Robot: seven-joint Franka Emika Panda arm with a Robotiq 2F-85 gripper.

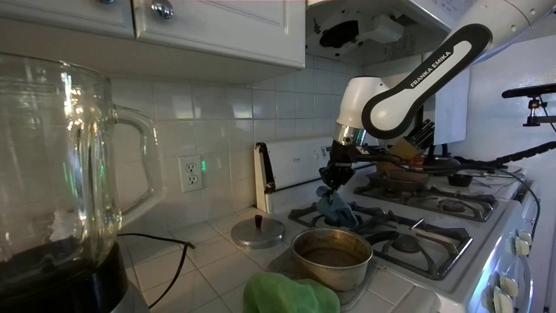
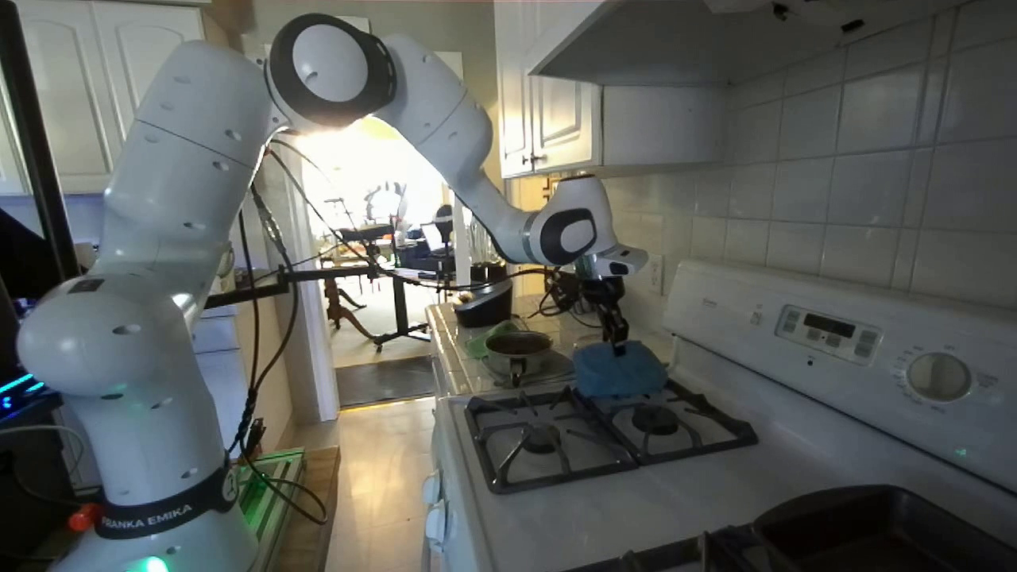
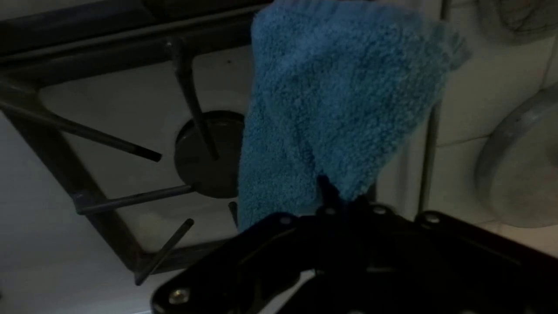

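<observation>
One blue cloth (image 3: 331,100), pinched by the tool (image 2: 618,347) over a stove grate (image 3: 135,199). Worktop (image 1: 204,256) alongside: one pot (image 1: 341,277), one lid (image 1: 260,234).

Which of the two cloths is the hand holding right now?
The blue cloth, pinched in the hand over the stove. The green cloth lies on the counter near the pot, apart from the hand.

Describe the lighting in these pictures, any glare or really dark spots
Wrist view: dim, the gripper nearly black against the blue cloth; in an exterior view, the doorway glows white near its top; in an exterior view, highlights streak the glass blender jar and shine on the wall tiles.
</observation>
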